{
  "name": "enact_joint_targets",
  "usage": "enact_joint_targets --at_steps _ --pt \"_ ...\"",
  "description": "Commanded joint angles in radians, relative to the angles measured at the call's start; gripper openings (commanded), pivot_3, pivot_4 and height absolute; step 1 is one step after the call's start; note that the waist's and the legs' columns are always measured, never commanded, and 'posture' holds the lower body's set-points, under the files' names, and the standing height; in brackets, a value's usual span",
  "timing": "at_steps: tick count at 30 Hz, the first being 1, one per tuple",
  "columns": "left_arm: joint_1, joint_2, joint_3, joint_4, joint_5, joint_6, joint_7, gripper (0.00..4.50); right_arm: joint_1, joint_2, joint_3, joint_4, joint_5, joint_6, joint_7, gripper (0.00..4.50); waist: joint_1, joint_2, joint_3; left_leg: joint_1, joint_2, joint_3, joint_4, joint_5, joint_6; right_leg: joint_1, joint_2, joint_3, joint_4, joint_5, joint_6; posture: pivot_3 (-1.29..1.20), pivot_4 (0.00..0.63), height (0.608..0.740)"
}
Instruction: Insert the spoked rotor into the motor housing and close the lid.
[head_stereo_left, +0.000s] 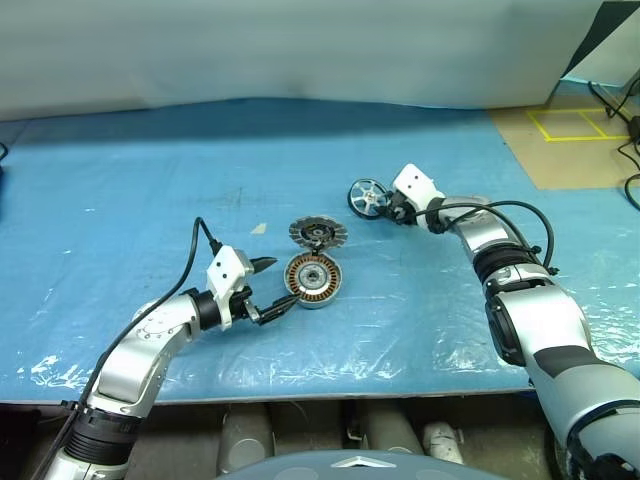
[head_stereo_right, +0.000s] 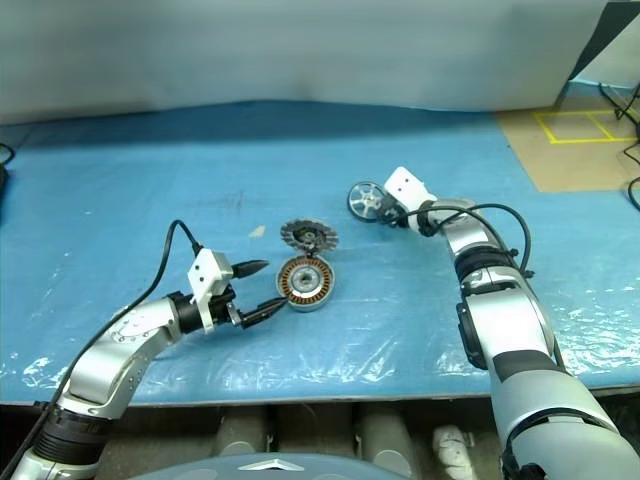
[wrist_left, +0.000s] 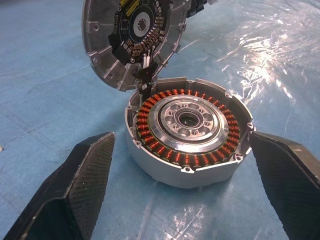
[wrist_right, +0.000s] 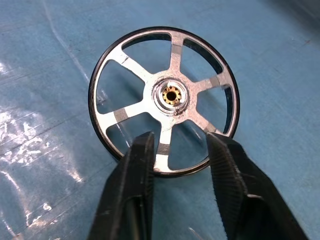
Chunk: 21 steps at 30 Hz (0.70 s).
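Note:
The motor housing (head_stereo_left: 314, 279) lies open at the middle of the blue table, showing its copper windings (wrist_left: 150, 112) and silver centre. Its lid (head_stereo_left: 318, 234) stands tilted up behind it, ribbed inner face and dark centre showing. My left gripper (head_stereo_left: 283, 283) is open just left of the housing, with its wide black fingers (wrist_left: 75, 185) on either side of it and not touching. The spoked rotor (head_stereo_left: 368, 197), a dark ring with silver spokes, is farther back and to the right. My right gripper (wrist_right: 180, 142) reaches it, its fingers (wrist_right: 142, 165) a little apart, straddling one spoke at the near rim.
A wrinkled blue plastic sheet (head_stereo_left: 150, 180) covers the table, whose front edge (head_stereo_left: 300, 385) runs below my arms. Brown floor with yellow tape (head_stereo_left: 575, 125) lies at the far right. A white backdrop (head_stereo_left: 300, 50) closes the back.

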Motion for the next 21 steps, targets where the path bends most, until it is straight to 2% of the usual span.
enact_joint_targets --at_steps 1,2,14,21 --pt "-0.014 0.002 0.007 -0.022 -0.006 -0.014 -0.003 4.5 -0.002 -0.001 0.006 -0.002 -0.005 -0.008 0.009 0.32 0.001 0.0 0.0 0.0 0.0 0.0 0.0 0.0 0.0 0.0 0.0 0.0 0.0 0.0 0.0 0.0 0.15 0.74" --pt "-0.017 0.001 0.007 -0.022 -0.006 -0.012 -0.002 4.5 -0.003 -0.001 0.005 -0.002 -0.004 -0.007 0.01 0.02 0.001 0.0 0.0 0.0 0.0 0.0 0.0 0.0 0.0 0.0 0.0 0.0 0.0 0.0 0.0 0.0 0.15 0.74" --pt "-0.035 0.013 0.031 -0.006 -0.017 -0.01 -0.01 4.5 -0.007 0.005 -0.009 -0.003 0.005 -0.004 -0.013 0.02 0.001 0.0 0.0 0.0 0.0 0.0 0.0 0.0 0.0 0.0 0.0 0.0 0.0 0.0 0.0 0.0 0.15 0.74" --pt "0.057 0.029 0.056 0.07 -0.004 -0.142 -0.071 4.5 0.011 0.01 -0.017 -0.022 0.019 -0.004 0.005 0.02 -0.001 0.0 0.0 0.0 0.001 0.001 -0.001 0.0 0.0 0.0 0.0 0.0 -0.001 0.0 0.0 0.0 0.15 0.74"
